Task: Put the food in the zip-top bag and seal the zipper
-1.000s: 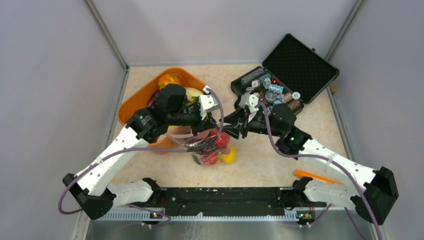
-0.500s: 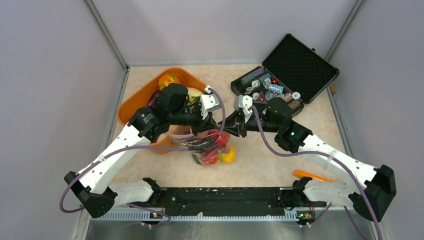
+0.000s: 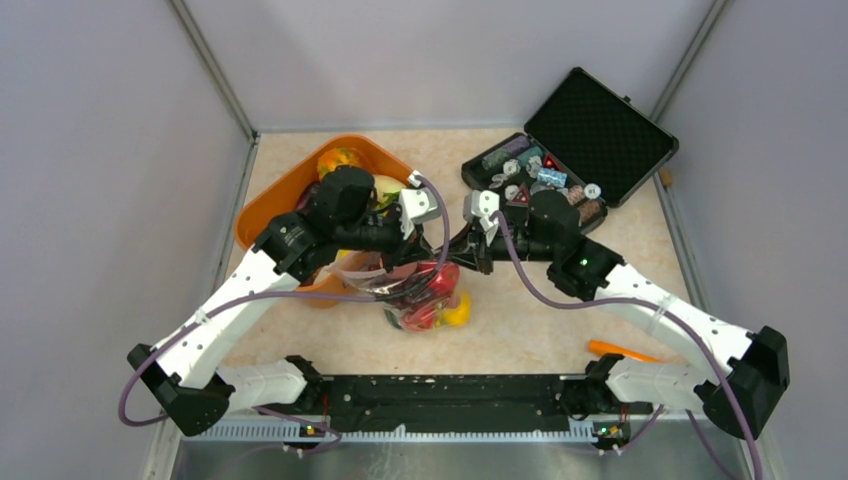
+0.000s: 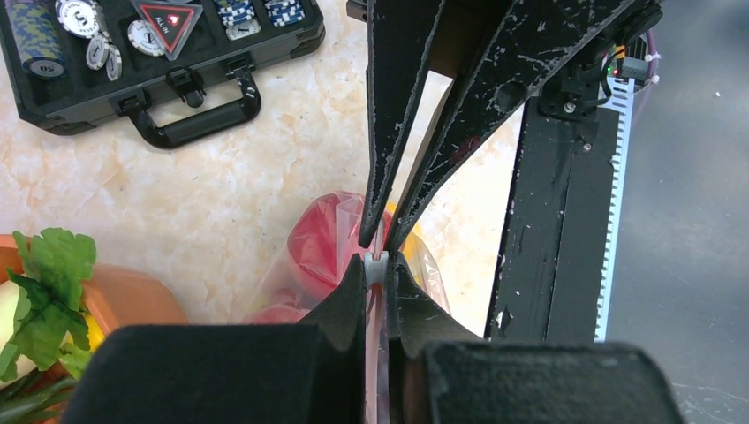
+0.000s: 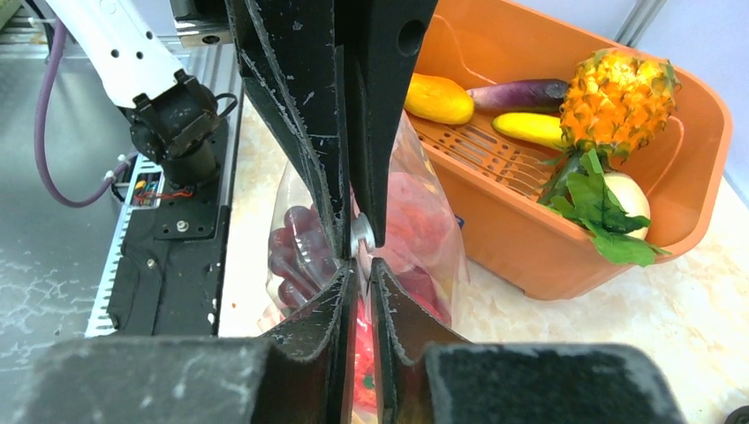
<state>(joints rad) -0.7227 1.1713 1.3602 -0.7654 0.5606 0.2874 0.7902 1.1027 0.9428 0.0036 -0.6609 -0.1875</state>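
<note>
left fingers (image 4: pixel 346 305) pinch zip-top bag (image 4: pixel 325 237) | right fingers (image 5: pixel 395 311) moved in, closed on it

White-black arms (image 3: pixel 235 300), purple cables (image 5: pixel 39 132), right pincer (image 4: pixel 378 245) seemingly scuffed

Right arm, swung leftward since the earlier views. Its white wrist camera (image 3: pixel 482 205), previously over the front row of chips (image 3: pixel 535 185) in the black case (image 3: pixel 600 120), now sits left of them. The forearm lies flatter and the elbow (image 3: pixel 752 378) is slightly farther left. The right gripper (image 5: pixel 360 269) has drawn in tip to tip with the left gripper (image 4: pixel 378 265). Its jaws, earlier well apart, are now narrowed to a slit around the top edge of the zip-top bag (image 3: pixel 425 295).
</note>
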